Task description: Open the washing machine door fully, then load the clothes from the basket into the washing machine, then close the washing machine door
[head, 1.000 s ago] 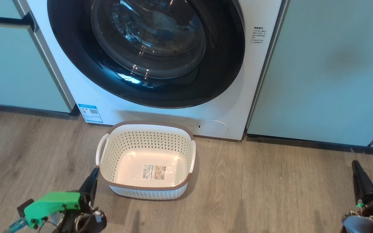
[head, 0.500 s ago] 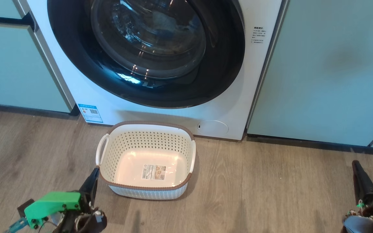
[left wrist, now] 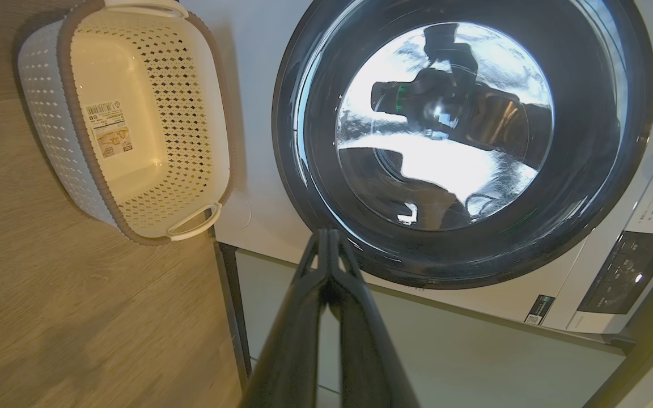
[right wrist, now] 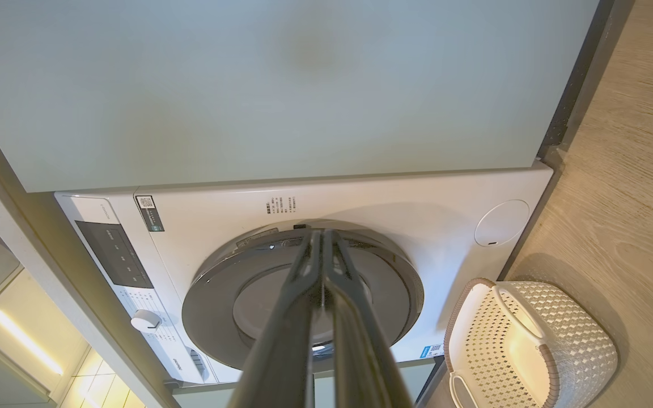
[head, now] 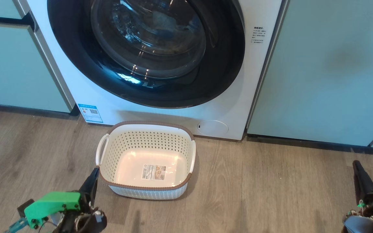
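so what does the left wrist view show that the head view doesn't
Left wrist view adds the control panel. Head view adds the blue sticker and the right gripper. Both share the washing machine door, the basket with its paper label, and the left gripper, fingers together.

Grey wood-look floor (head: 270, 184), pale green cab. panels (head: 329, 71), dark plinth (head: 303, 143).
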Robot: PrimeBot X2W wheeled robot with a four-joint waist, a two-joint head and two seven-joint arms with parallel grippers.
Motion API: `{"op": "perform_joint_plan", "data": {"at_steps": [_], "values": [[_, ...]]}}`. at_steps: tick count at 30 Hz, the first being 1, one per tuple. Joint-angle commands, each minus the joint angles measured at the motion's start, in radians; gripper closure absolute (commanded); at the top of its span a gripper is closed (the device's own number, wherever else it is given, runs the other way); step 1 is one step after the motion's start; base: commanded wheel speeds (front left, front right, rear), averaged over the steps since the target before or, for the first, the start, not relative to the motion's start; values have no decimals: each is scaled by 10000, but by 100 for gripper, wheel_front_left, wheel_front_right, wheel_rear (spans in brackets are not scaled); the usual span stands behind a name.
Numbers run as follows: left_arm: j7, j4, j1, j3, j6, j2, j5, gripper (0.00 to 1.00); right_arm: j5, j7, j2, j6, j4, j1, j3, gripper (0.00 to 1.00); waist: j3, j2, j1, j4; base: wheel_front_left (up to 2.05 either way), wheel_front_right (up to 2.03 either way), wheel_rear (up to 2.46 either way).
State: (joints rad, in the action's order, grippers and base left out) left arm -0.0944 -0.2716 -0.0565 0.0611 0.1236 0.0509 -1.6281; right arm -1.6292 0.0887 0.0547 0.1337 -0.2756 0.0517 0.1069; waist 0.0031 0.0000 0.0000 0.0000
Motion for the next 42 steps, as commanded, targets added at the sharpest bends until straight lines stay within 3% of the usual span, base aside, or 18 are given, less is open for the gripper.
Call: {"op": "perform_joint_plan", "data": {"at_steps": [1, 42], "values": [[-69, 270, -502, 380, 71, 103, 72, 100, 33, 78, 107, -30, 320, 543, -140, 100, 0, 0, 0, 0, 0, 0, 0], [-124, 268, -508, 448, 71, 55, 129, 100, 109, 151, 43, -30, 315, 551, -48, 100, 0, 0, 0, 0, 0, 0, 0]]}}
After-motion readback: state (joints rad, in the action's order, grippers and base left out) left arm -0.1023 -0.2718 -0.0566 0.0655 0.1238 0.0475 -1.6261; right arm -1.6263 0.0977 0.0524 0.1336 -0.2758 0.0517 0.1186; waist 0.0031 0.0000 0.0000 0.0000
